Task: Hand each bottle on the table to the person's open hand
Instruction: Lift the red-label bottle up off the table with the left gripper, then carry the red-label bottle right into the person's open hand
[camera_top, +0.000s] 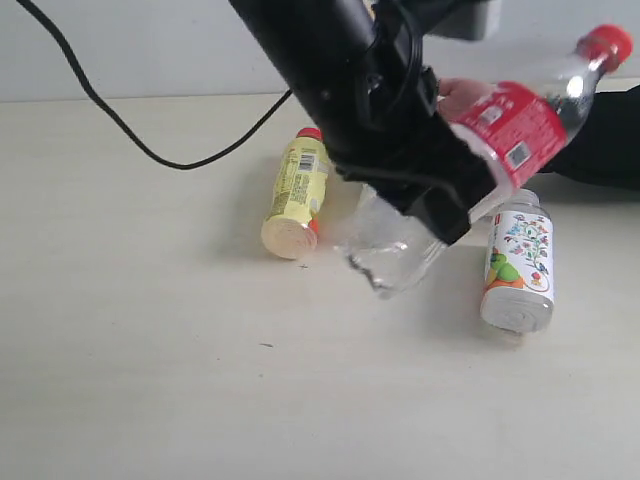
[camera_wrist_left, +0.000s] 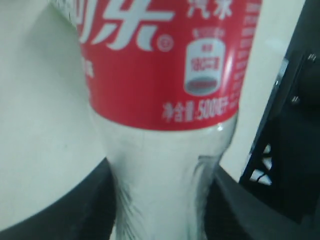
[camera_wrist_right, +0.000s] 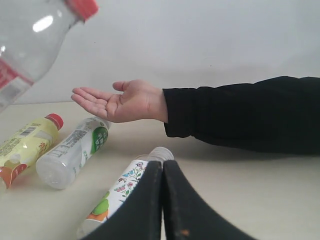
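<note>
Fingers (camera_wrist_left: 235, 210) of the left gripper (camera_top: 440, 205) are clamping both sides of the clear, pinched waist of the red-label bottle (camera_wrist_left: 165, 75), just below its label. The gripper is holding that bottle off the table (camera_top: 150, 400), tilted, with the clear base pointing down toward the near side and the red cap (camera_top: 607, 43) pointing up and away.

The right gripper (camera_wrist_right: 162, 200) is held still above the table with its two fingers pressed together, holding nothing.

Beneath and beside the lifted bottle, three others are lying on their sides on the table. The floral bottle (camera_top: 520, 260) is lying just beside the right gripper, the white-green bottle (camera_wrist_right: 75, 150) a little beyond it, and the yellow bottle (camera_top: 296, 190) to the left.

Farther back, the person's open hand (camera_wrist_right: 120, 102) is waiting palm up with a black sleeve (camera_wrist_right: 240, 115) behind it. In the exterior view the hand is showing just behind the bottle's label. Whether the bottle is hanging squarely over the palm cannot be told.

The likeliest trouble is a slip. The waist is smooth and the grip is sitting off-centre on a tilted bottle, so it may pivot or slide out. Letting go before the palm is underneath would drop it among the lying bottles and could set them rolling. The bulky arm could also knock the waiting hand.
</note>
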